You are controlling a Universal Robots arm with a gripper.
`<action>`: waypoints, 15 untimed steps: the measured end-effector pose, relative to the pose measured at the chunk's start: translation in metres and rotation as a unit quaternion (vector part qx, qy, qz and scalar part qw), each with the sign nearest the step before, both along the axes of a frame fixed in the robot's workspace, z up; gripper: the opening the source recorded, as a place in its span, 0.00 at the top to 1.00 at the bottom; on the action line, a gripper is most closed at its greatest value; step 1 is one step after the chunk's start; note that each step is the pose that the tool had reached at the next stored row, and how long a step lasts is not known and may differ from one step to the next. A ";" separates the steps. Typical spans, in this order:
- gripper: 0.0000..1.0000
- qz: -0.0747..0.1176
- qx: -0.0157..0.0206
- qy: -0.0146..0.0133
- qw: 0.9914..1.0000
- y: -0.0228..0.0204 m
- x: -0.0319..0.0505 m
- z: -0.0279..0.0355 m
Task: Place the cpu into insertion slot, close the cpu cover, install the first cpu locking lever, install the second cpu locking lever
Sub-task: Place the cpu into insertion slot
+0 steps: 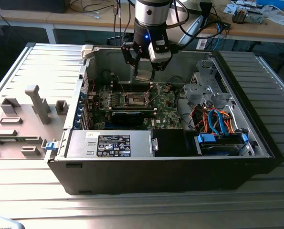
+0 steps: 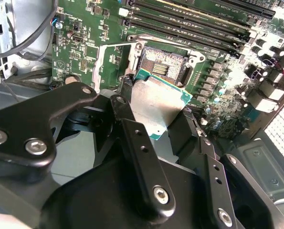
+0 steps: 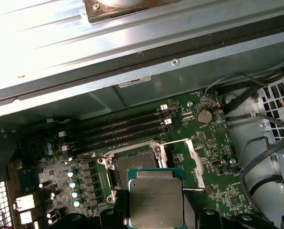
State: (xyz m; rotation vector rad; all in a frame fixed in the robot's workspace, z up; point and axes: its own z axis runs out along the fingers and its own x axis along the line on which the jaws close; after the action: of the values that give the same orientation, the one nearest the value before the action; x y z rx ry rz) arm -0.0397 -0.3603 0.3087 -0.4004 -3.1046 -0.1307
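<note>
My gripper is shut on the cpu, a flat square chip with a silver-grey top and green edge, holding it by two opposite sides. It hangs inside the open computer case, above the green motherboard. The insertion slot lies just below and stands uncovered. In the second wrist view the cpu sits between the black fingers, tilted, with the brownish slot close beyond it. The first wrist view has the cpu beside the slot. The cpu cover stands swung open at the slot's side.
Long memory slots run beside the socket. A metal drive cage and orange and blue cables fill the exterior view's right side of the case. A power supply lies at the front. A grey fixture rests outside, at the exterior view's left.
</note>
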 end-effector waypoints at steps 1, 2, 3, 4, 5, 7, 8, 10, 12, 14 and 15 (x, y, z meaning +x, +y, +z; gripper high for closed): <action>0.45 -0.001 0.000 0.000 1.000 0.0000 0.0000 0.0000; 0.45 -0.001 0.000 0.000 1.000 0.0000 0.0000 0.0000; 0.45 -0.002 0.000 0.000 1.000 0.0000 0.0000 0.0000; 0.45 -0.002 0.000 0.000 1.000 0.0000 0.0000 0.0000; 0.45 -0.003 0.000 0.000 1.000 0.0000 0.0000 0.0000; 0.45 -0.004 0.000 0.000 1.000 0.0000 0.0000 0.0000; 0.45 -0.004 0.000 0.000 1.000 0.0000 0.0000 0.0000; 0.45 -0.005 0.000 0.000 1.000 0.0000 0.0000 -0.0001; 0.45 -0.007 0.000 0.000 1.000 0.0000 0.0000 0.0000; 0.45 -0.008 0.000 0.000 1.000 0.0000 0.0000 -0.0001; 0.45 -0.009 0.000 0.000 1.000 0.0000 0.0000 -0.0001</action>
State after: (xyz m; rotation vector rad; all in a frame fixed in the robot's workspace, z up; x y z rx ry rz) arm -0.0397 -0.3603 0.3086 -0.4272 -3.1018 -0.1309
